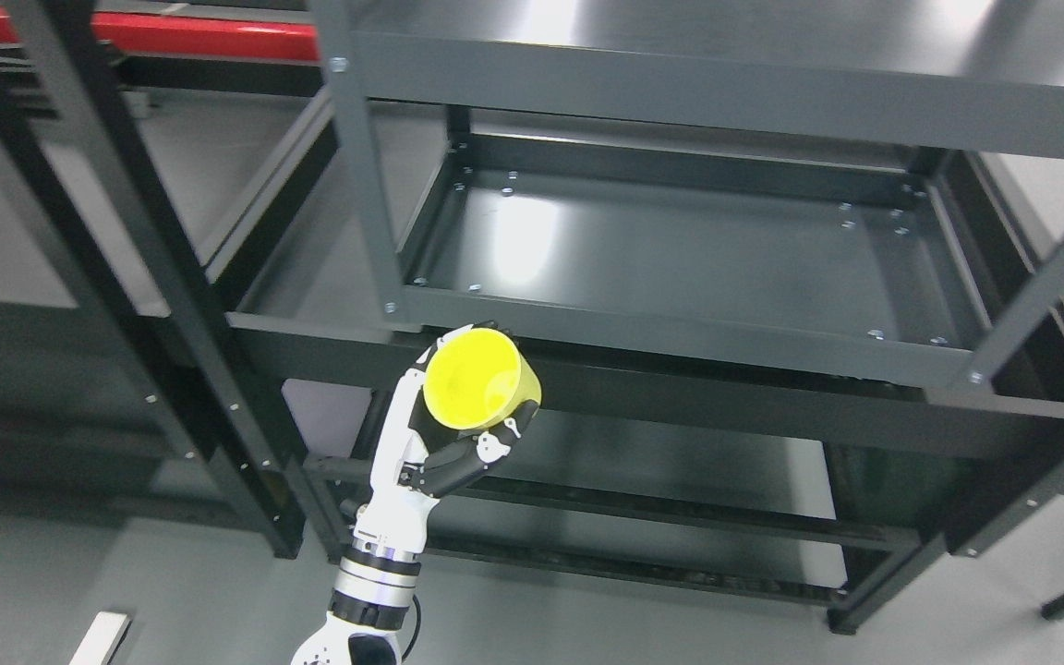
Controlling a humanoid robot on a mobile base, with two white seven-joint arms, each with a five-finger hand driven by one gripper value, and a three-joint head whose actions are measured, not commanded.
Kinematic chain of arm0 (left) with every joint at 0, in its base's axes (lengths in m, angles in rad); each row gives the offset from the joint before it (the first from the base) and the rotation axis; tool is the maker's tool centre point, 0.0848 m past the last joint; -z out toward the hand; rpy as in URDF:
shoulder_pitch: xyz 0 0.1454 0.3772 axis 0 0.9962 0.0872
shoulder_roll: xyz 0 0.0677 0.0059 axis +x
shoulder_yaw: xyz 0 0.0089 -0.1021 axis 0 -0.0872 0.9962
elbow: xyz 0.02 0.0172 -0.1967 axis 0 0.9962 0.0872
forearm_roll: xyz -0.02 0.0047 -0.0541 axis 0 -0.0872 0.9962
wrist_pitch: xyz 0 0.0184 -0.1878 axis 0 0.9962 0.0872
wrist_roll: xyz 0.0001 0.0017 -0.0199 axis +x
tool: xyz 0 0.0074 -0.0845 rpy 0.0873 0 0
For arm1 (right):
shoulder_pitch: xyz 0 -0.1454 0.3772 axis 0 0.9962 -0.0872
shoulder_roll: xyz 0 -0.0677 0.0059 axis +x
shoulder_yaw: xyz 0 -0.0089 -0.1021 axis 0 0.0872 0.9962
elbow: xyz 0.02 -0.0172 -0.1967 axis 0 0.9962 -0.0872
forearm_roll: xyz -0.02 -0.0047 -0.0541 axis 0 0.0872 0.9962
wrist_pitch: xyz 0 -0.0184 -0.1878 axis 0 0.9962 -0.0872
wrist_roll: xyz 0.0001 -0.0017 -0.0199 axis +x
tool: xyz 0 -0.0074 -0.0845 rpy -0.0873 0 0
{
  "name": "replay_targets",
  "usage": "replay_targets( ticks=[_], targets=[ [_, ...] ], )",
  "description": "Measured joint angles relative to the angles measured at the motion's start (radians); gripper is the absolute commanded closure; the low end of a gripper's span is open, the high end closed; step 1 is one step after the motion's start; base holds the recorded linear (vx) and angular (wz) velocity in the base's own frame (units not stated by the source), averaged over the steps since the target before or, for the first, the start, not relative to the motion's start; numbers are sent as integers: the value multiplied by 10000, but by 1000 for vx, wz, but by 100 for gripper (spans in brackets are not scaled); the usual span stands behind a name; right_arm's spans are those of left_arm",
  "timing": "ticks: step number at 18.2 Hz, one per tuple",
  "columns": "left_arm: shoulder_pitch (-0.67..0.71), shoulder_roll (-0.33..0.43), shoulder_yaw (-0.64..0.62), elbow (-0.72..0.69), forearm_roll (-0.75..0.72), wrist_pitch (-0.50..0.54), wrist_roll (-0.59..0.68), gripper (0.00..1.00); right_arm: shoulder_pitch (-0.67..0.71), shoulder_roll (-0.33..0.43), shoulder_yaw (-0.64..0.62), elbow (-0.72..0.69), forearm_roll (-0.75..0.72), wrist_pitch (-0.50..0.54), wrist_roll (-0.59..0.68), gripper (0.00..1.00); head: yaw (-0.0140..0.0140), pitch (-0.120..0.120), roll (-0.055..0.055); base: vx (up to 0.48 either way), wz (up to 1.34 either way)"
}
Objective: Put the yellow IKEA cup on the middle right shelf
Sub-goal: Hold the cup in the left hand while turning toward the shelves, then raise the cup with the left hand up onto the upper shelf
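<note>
Head view: yellow cup (479,380) within left hand (440,434), apparently fingers around it.

Before me stands a dark metal shelf unit (680,323) — its middle shelf (680,249) shows only bolt heads along the edges.

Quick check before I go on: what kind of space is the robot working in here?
Probably a storeroom, workshop or test lab, not a home: bare dark metal shelving bolted together, a plain grey floor, and a red beam behind. The left hand holds the yellow cup.
</note>
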Motion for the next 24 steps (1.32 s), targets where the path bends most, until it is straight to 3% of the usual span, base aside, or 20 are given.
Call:
replay_targets(
  ticks=[8, 13, 20, 24],
  targets=[
    [-1206, 1, -923, -43, 5, -1239, 13, 100, -8, 0, 0, -1, 0, 0, -35, 1, 0, -2, 0, 44, -181],
    [-2919, 0, -1556, -152, 2, -1629, -14, 100, -7, 0, 0, -1, 0, 0, -43, 1, 0, -2, 0, 78, -187],
    [-5420, 0, -1970, -431, 225, -454, 100, 100, -6, 0, 0, -1, 0, 0, -44, 1, 0, -2, 0, 124, -57],
    [-6731, 0, -2064, -546, 1040, 1624, 1127, 100, 4, 0, 0, 0, 0, -1, -45, 1, 0, -2, 0, 173, 198]
  ],
)
